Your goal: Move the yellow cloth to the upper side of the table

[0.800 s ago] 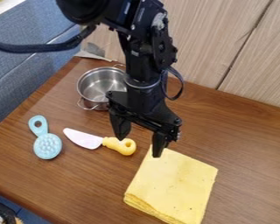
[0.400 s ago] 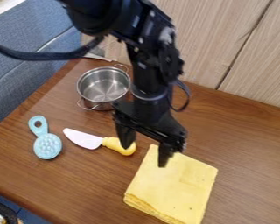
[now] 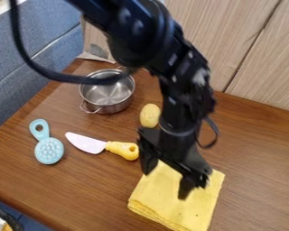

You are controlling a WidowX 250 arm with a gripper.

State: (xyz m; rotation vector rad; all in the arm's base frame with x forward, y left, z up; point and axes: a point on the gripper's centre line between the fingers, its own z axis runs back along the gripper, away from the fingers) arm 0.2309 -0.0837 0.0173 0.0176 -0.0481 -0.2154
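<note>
While the yellow cloth (image 3: 171, 210) lies folded near half past five on the brown tabletop (image 3: 258, 153), the gripper (image 3: 166, 185) hangs over its upper part, jaws wide apart; whether they touch the cloth, I cannot tell. A steel pot (image 3: 106, 92) stands toward ten o'clock, a yellowish oval item (image 3: 150, 115) at the clock's centre, a blue brush (image 3: 48, 150) toward eight, and a toy knife (image 3: 86, 142) between seven and eight.

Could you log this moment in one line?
tool: open, over yellow cloth | cloth: folded, on table | contact: cannot tell | next: probably a grasp
</note>
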